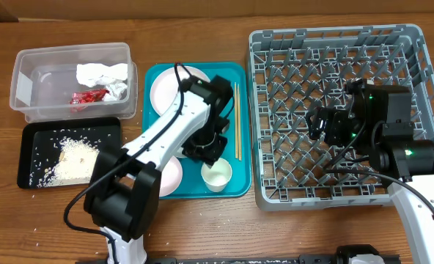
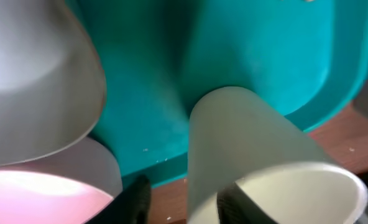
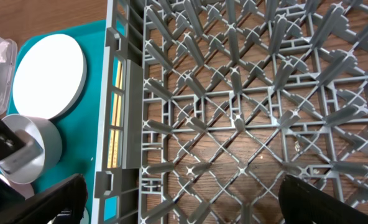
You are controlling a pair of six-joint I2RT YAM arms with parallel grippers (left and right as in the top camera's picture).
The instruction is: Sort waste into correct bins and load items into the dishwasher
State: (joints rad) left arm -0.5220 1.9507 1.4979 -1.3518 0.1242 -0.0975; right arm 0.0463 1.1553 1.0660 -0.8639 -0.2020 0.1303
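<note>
While the left arm leans over the teal tray (image 1: 240,187), I note the left fingers (image 2: 137,202) at the small white cup (image 1: 217,174), which sits in the tray's 5 o'clock corner. On the left wrist camera one dark finger shows outside the cup wall and another dark shape inside its mouth. The gap looks partly drawn in, but I cannot tell whether they are clamped on the wall.

A white bowl (image 2: 35,74) stands just beside the cup at its 10 o'clock. A pink plate lies on the tray at 12 o'clock, a pink bowl at 7 o'clock partly under the arm. The chopsticks (image 1: 237,121) lie along the tray's 3 o'clock edge.

Right fingers (image 3: 333,199) stand wide apart with nothing between them, hovering over the grey dish rack (image 1: 334,40), which fills the 3 o'clock side of the table (image 1: 202,29).

The clear tub (image 1: 26,88) at 10 o'clock holds the crumpled napkin (image 1: 100,73) and the red wrapper (image 1: 87,97). The black tray (image 1: 111,128) at 8 o'clock holds rice (image 1: 74,160).
</note>
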